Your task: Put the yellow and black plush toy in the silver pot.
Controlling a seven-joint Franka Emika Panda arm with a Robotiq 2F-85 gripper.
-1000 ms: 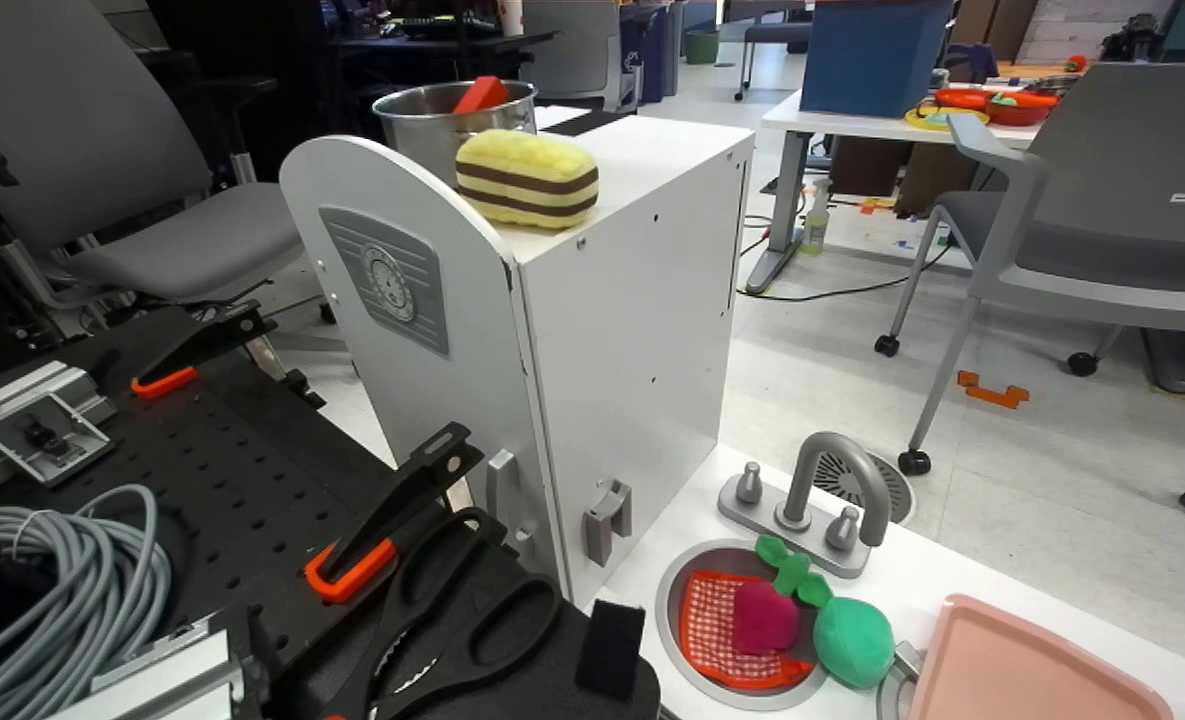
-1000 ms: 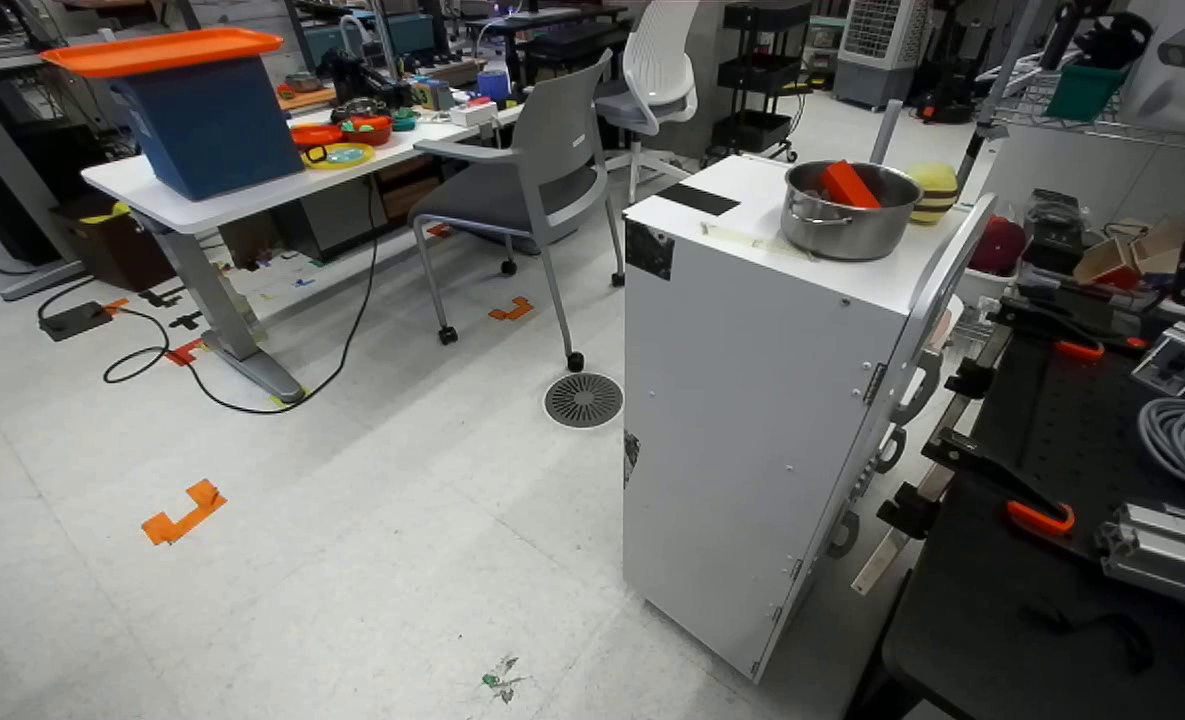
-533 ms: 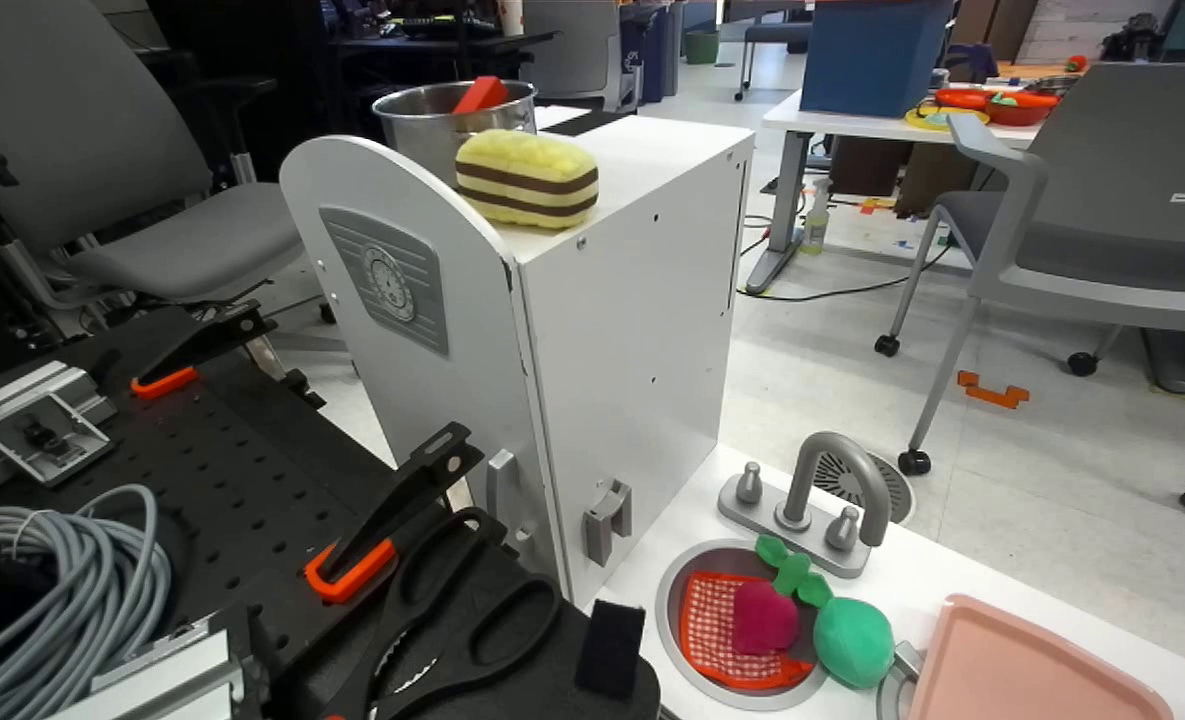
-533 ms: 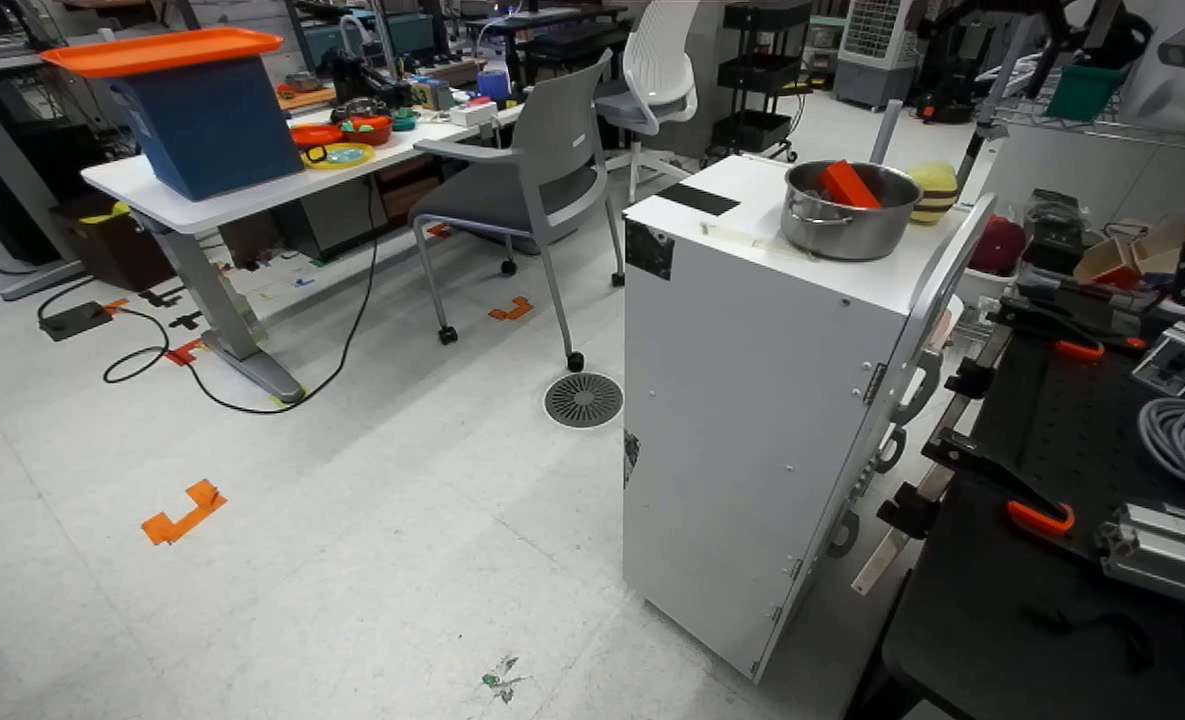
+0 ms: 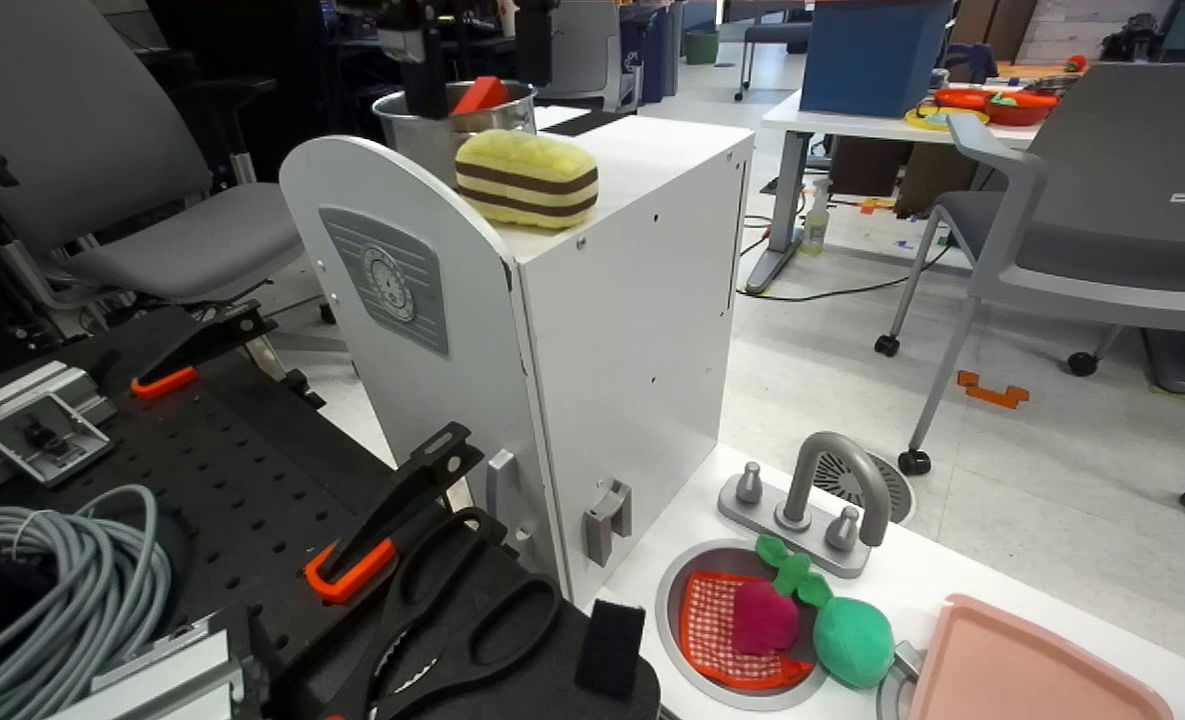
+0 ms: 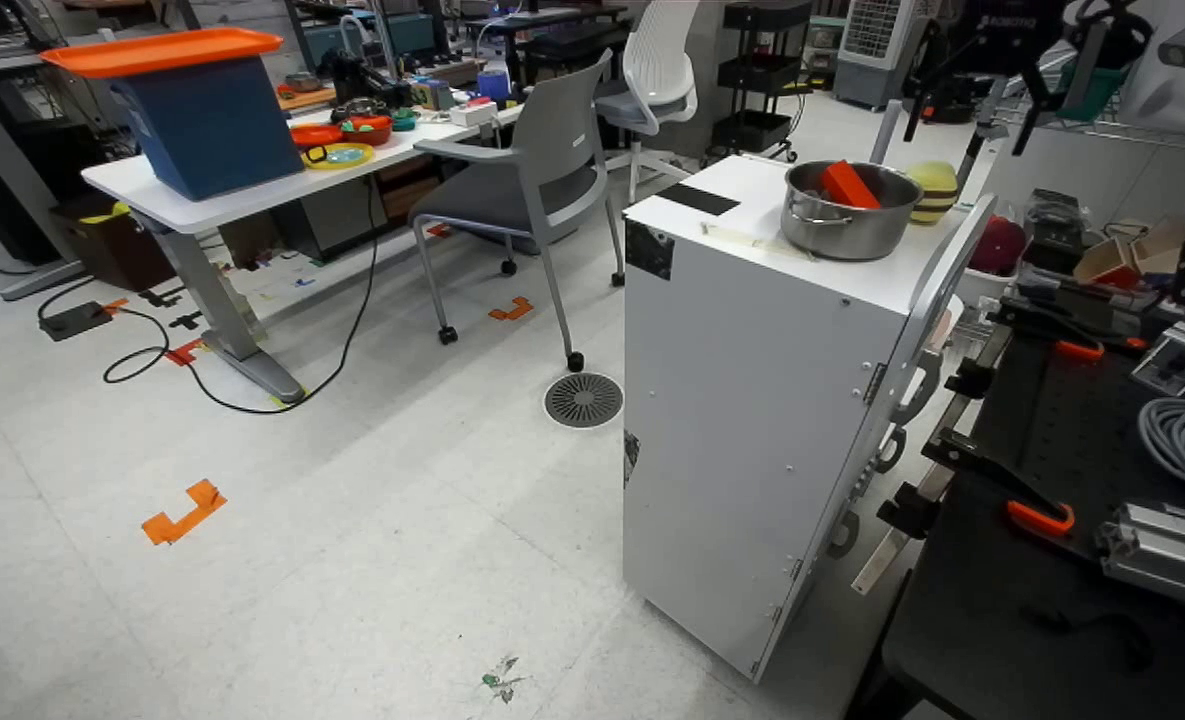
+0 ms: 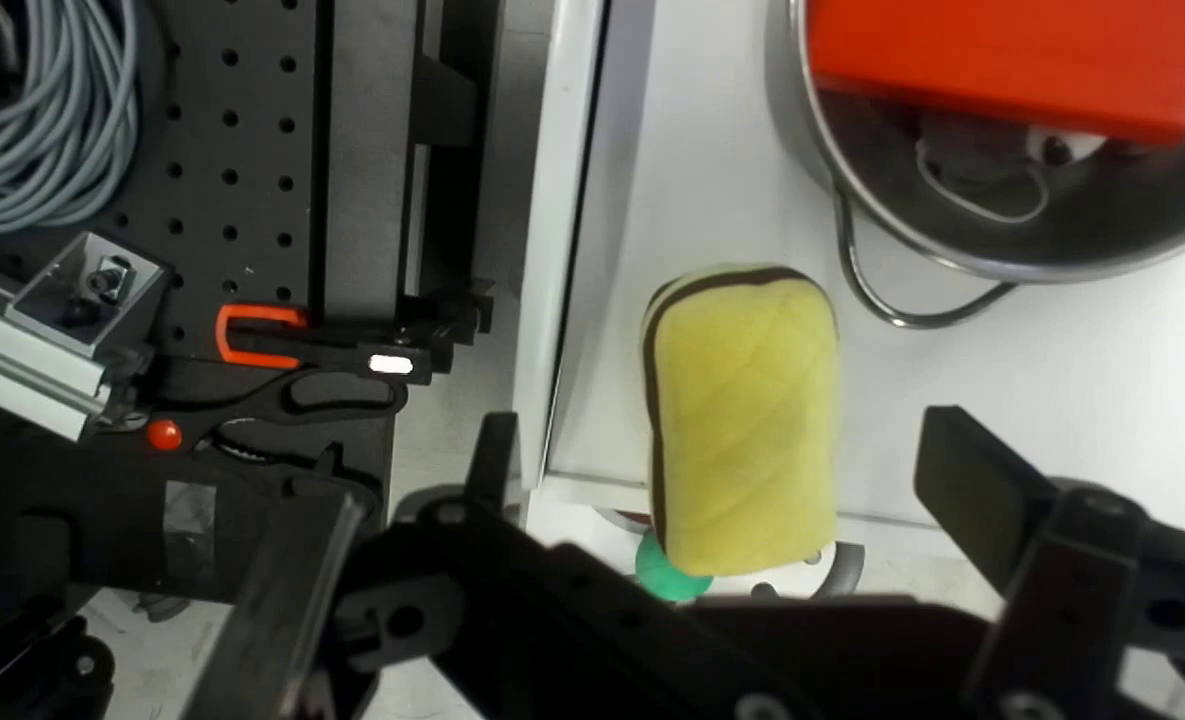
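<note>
In the wrist view, smooth gray cable (image 7: 47, 125) coils at upper left. Along the bottom, the claw (image 7: 727, 455) spreads wide, gripping nothing. At center, the soft, brown-banded yellow plush toy (image 7: 752, 420) rests on the white tabletop (image 7: 692, 170); upper right, a shiny round silver pot (image 7: 1037, 264) holds a flat-sided red block (image 7: 1012, 60).

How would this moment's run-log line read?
gripper: open, empty | yellow plush toy: on white cabinet, outside silver pot | silver pot: red object inside
</note>
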